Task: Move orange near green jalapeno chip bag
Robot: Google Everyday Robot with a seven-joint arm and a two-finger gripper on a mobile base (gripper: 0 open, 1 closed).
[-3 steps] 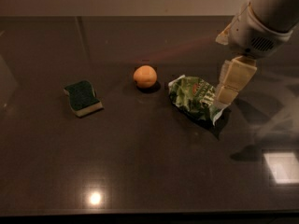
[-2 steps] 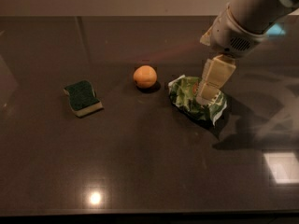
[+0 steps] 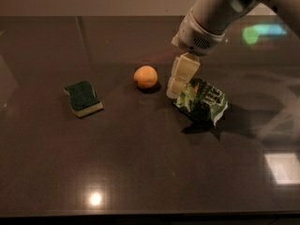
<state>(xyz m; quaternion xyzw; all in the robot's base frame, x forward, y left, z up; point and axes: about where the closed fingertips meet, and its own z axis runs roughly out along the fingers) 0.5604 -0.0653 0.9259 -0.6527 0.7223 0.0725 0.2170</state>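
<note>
The orange [image 3: 146, 77] sits on the dark table, a little left of the green jalapeno chip bag [image 3: 202, 100], which lies crumpled with white edges. My gripper [image 3: 174, 89] hangs from the arm coming in from the upper right. It is low over the table, between the orange and the bag, at the bag's left edge and just right of the orange. It holds nothing that I can see.
A dark green sponge with a pale yellow base [image 3: 83, 98] lies to the left of the orange. The dark table [image 3: 140, 172] reflects lights at the front and right.
My gripper has moved left, from over the bag's right side to its left edge, closer to the orange. The orange, bag and sponge have not moved.
</note>
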